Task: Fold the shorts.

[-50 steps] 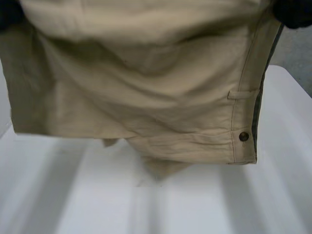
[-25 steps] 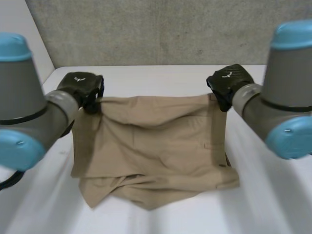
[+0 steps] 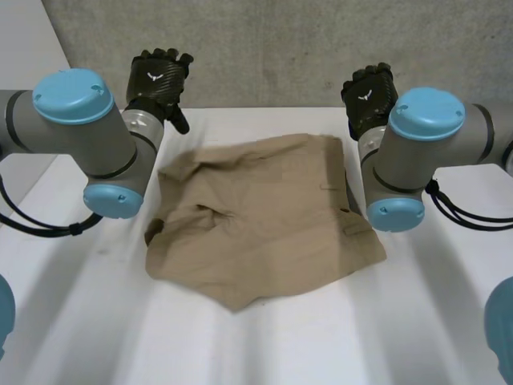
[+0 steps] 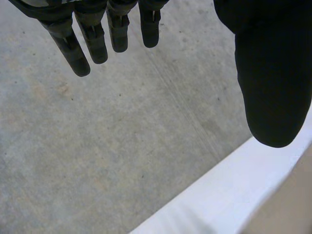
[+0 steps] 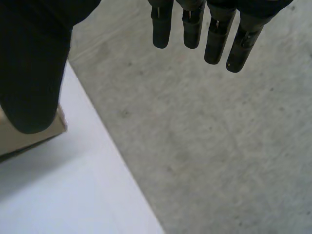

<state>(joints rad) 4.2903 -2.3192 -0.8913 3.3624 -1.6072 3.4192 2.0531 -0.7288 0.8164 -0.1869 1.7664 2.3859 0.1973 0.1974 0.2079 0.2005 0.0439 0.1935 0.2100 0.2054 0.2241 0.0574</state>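
1. Shorts (image 3: 256,216) lie rumpled at the middle of the table (image 3: 449,321), nearer its far edge.
2. Our left hand (image 3: 156,80) hovers above the far edge, beyond the shorts' left far corner, fingers straight and holding nothing.
3. Our right hand (image 3: 369,96) hovers beyond their right far corner, likewise slack and empty.

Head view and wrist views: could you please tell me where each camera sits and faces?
Head view: behind the arms, looking down at the tan cloth shorts on the white table; both arms, left robot hand and right robot hand show.
Left wrist view: on that wrist, facing the grey concrete wall past its own straight fingers.
Right wrist view: on that wrist, likewise facing the wall.
Both wrist views share wall, table edge and a corner of the shorts.
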